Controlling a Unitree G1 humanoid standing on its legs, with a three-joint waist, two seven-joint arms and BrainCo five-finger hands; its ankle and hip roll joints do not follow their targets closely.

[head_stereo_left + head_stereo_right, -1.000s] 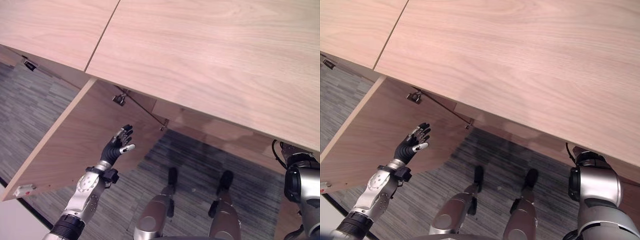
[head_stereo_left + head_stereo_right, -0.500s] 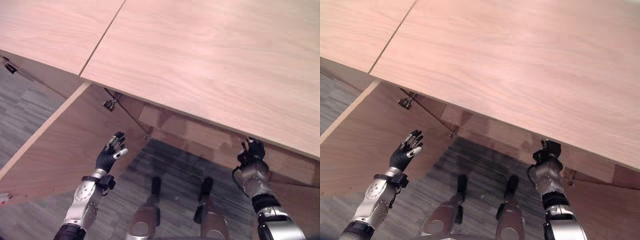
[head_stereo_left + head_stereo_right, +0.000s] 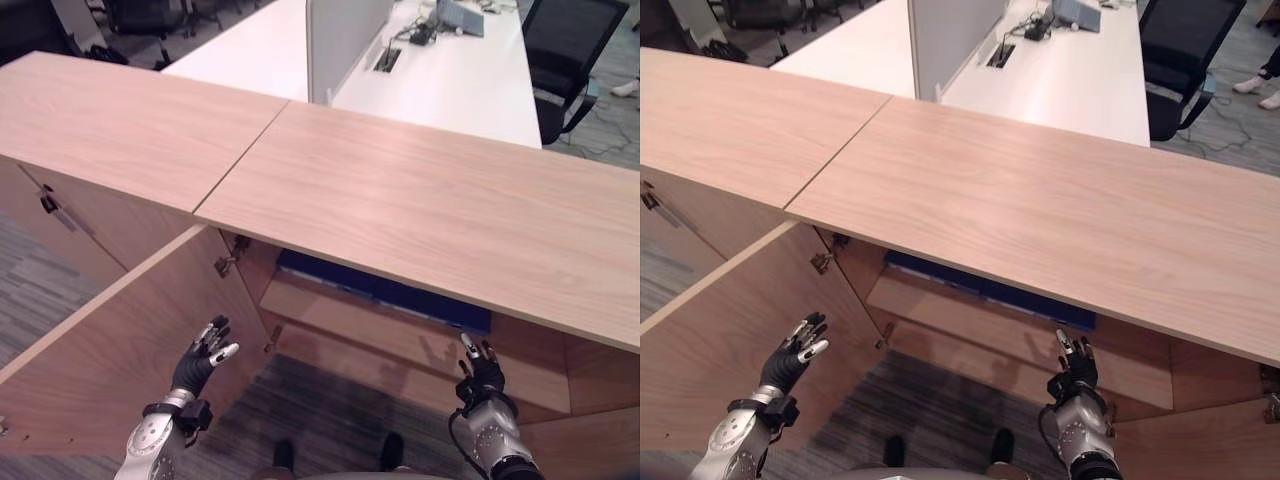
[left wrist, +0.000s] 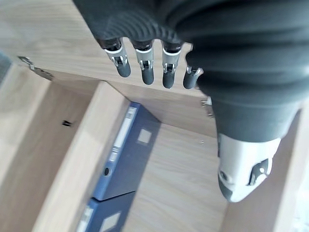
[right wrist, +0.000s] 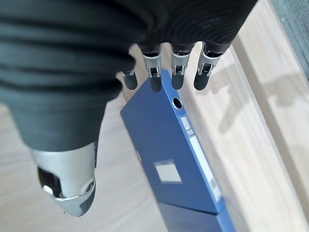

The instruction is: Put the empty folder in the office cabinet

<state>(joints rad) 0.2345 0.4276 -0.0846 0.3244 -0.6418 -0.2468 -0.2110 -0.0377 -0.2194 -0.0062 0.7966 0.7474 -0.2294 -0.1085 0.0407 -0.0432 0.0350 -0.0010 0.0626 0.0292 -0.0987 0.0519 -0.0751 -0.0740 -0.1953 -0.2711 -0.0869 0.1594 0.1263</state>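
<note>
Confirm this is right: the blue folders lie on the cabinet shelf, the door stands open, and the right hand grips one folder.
Wrong on the grip. The right hand hangs open in front of the blue folders; the right wrist view shows straight fingers touching nothing. The folders lie on the shelf, door open.

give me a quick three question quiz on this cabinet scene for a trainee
1. True or false: the left hand grips a blue lever-arch folder.
2. Where do the blue folders lie? A) on the light wooden cabinet top B) on a shelf inside the cabinet C) on the grey carpet
3. Fill in: the wooden cabinet door beside the left hand stands ____.

Key: 1 false, both it and the right hand are open and hold nothing; 2 B; 3 open.
</note>
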